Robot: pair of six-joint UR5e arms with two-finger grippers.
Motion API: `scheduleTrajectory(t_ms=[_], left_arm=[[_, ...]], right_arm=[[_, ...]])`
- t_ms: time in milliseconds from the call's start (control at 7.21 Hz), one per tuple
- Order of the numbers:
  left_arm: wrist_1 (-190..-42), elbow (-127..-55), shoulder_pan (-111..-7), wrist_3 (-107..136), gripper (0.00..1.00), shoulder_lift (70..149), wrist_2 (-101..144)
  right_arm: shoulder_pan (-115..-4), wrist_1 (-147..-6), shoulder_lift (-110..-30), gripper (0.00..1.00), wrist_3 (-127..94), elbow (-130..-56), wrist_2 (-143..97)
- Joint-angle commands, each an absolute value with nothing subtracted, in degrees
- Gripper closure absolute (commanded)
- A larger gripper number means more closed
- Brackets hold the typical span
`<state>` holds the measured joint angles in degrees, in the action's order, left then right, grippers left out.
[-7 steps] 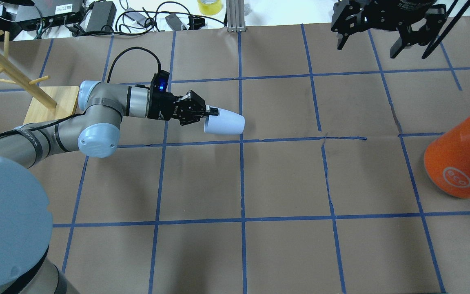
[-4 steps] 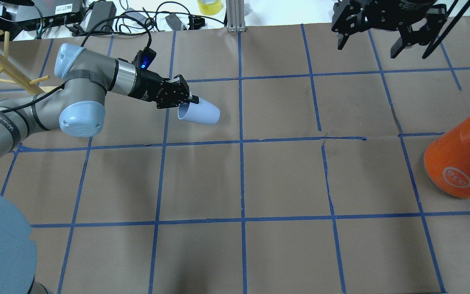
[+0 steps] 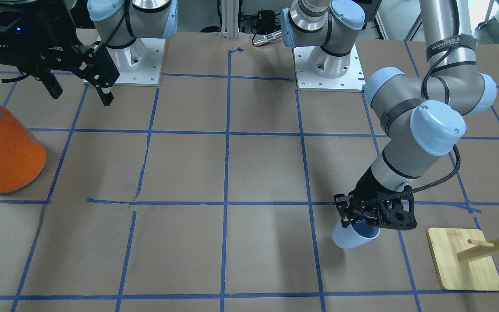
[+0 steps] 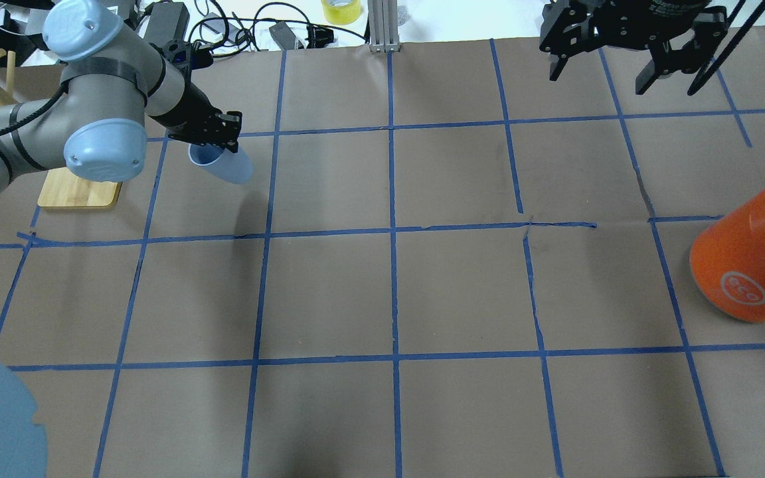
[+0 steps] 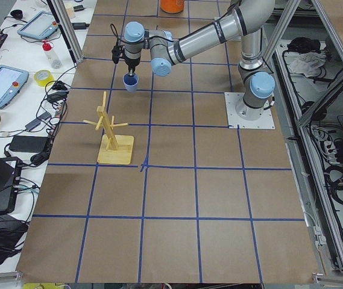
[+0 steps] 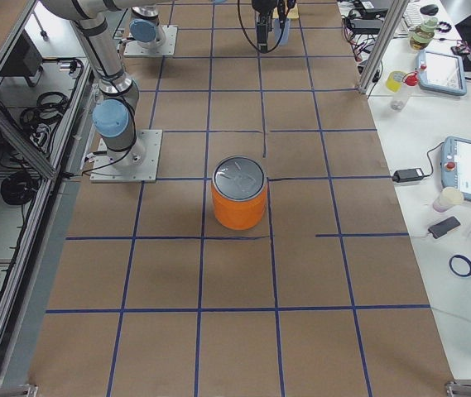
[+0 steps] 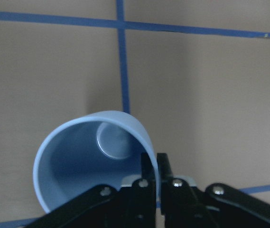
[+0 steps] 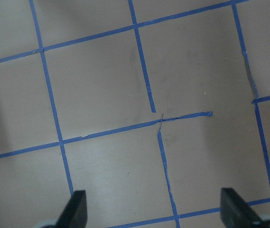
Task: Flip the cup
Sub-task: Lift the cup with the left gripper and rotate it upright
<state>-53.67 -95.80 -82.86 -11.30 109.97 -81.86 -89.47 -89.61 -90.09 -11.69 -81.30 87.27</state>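
My left claw (image 7: pixel 150 167) clamping the rim of the one cup (image 4: pixel 224 166), holding it tilted mouth-up beside one wooden rack (image 4: pixel 80 190) on the counter (image 4: pixel 382 292), my right claw (image 4: pixel 598 79) hanging spread wide, one orange can (image 4: pixel 744 265) standing well apart.

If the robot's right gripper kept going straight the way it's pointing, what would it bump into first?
Probably just the table's brown paper, near the torn blue tape crossing. The open right gripper points down at it with nothing in between. The orange can stands off to the side.
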Motion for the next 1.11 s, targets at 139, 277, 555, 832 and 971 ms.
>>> scheduleTrajectory(t_ms=[139, 277, 555, 832, 971], left_arm=[[-53.1, -92.6, -82.9, -24.5, 1.00, 112.6, -90.7], [-52.9, -92.8, -82.9, -24.5, 1.00, 113.5, -90.7], [-53.0, -92.6, -82.8, -26.2, 1.00, 114.6, -90.3], [-52.9, -92.8, -82.8, -26.7, 0.98, 115.2, -90.4], [-52.9, -93.2, -82.8, -26.8, 0.86, 115.5, -90.2]], right_arm=[[-89.4, -89.6, -90.2, 0.00, -11.7, -81.3, 87.5], [-89.4, -89.6, -90.2, 0.00, -11.7, -81.3, 87.5], [-89.4, -89.6, -90.3, 0.00, -11.6, -81.3, 87.6], [-89.4, -89.6, -90.3, 0.00, -11.6, -81.3, 87.6], [-89.4, -89.6, -90.3, 0.00, -11.6, -81.3, 87.6]])
